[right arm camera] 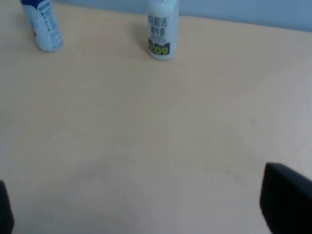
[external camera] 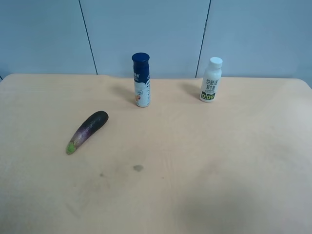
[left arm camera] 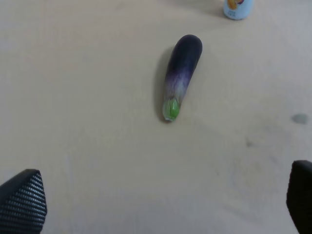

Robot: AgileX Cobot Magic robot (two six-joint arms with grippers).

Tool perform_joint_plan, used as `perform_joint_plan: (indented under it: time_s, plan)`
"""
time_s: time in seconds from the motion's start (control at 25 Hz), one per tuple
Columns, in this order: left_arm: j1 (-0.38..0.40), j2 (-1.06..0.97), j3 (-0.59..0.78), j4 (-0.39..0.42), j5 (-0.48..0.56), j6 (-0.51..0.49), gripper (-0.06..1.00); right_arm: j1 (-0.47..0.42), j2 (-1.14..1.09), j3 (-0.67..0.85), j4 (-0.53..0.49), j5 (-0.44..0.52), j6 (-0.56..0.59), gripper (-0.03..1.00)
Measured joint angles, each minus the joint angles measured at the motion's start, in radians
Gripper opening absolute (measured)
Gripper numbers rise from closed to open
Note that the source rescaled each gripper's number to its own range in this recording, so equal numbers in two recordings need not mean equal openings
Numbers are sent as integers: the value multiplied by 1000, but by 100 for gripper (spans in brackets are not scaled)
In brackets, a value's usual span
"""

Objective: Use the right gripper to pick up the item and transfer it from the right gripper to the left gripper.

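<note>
Eggplant (external camera: 87, 131) lying alone on the table (external camera: 219, 161).
Of the wrist views, only the left catches it, at twelve o'clock between the wide-open, empty left gripper (left arm camera: 161, 204); right gripper (right arm camera: 146, 209) likewise open, empty.

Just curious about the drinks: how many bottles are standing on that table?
2. The blue-capped bottle stands near the middle of the table's far edge; the white-capped bottle stands apart to its right in the high view. Both are upright. The eggplant lies nearer, to the left. None seem hidden.
</note>
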Motion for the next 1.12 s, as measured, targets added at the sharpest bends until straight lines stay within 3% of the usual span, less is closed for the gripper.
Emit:
perform_joint_plan:
  time_s: [0.44,0.8,1.12]
  plan:
    - [7,0,0,0,-10,0,100,0,0,0,0,0,0,100]
    - [254,0,0,0,-15,0,100,-8,0,0,0,0,0,100]
    - [274,0,0,0,-15,0,100,-92,0,0,0,0,0,100]
